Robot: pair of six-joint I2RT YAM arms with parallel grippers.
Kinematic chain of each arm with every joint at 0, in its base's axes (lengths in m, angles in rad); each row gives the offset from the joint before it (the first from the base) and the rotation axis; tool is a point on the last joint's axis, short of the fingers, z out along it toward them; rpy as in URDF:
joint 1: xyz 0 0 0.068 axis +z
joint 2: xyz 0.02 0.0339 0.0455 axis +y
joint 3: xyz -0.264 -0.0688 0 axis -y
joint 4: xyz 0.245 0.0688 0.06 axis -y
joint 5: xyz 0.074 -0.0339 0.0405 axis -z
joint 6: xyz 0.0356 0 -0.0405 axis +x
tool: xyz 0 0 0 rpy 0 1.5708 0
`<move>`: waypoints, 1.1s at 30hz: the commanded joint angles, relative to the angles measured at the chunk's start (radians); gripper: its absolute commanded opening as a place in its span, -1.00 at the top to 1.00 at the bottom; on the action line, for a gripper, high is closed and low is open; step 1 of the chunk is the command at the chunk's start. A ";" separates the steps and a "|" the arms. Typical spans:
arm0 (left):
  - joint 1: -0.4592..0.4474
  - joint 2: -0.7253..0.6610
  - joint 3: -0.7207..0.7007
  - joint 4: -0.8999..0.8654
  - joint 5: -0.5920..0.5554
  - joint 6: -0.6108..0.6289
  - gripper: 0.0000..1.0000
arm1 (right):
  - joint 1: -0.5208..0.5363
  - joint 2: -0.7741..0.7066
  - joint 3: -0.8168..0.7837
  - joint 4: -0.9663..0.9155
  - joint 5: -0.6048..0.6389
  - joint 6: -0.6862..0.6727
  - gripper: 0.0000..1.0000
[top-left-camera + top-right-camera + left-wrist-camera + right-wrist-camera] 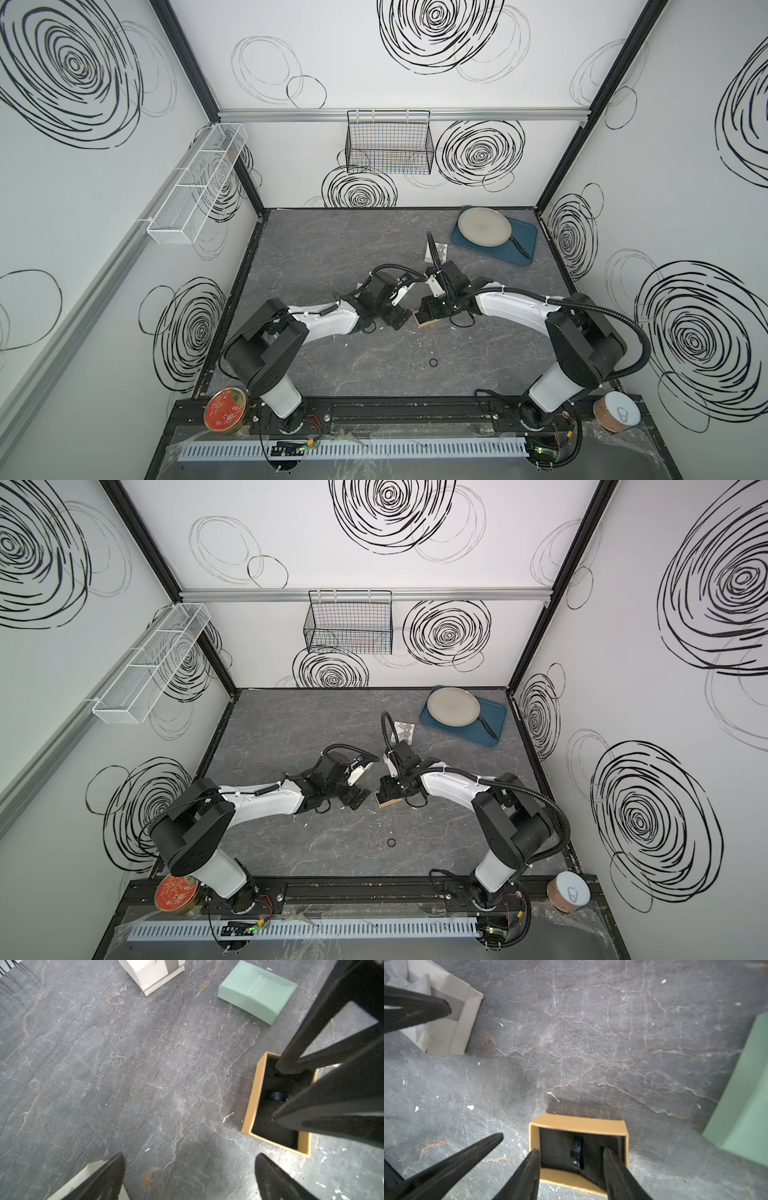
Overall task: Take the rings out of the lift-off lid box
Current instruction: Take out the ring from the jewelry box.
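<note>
The small open tan cardboard box (pixel 577 1125) sits at the middle of the grey stone-look surface (pixel 332 249). A dark ring (pixel 577 1152) stands upright in its foam, between the right hand's (pixel 571 1149) fingers (pixel 529 1167). The left hand (pixel 189 1155) hangs just left of it. Loose small rings (pixel 423 365) lie nearer the robot. A round grey pan (pixel 484 226) on a blue tray (pixel 521 232) lies at the back right.

We see the right jaws over the tan box (pixel 389 803); rings (pixel 379 845) (one black) lie on the worktop (pixel 291 737), well apart from them.

White arm shells (pixel 328 322); black joints (pixel 266 353); ribbed cable (pixel 647 351); black right hand (pixel 571 1149).
</note>
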 commanded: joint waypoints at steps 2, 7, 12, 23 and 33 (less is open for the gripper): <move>0.008 0.001 0.031 0.016 0.017 -0.001 -0.99 | 0.000 0.036 0.031 -0.026 0.005 0.010 -0.07; 0.006 0.006 0.043 0.010 0.018 0.002 -0.99 | -0.003 0.066 0.035 -0.021 -0.007 0.012 -0.04; 0.000 0.017 0.052 0.009 0.016 0.001 -0.99 | -0.002 0.061 0.032 -0.018 -0.011 0.013 0.04; -0.024 0.054 0.080 0.011 0.017 0.001 -0.99 | -0.002 -0.011 0.038 -0.039 0.003 0.013 0.08; -0.032 0.096 0.098 0.020 0.028 -0.002 -0.99 | 0.001 -0.021 0.019 -0.028 0.000 0.014 0.29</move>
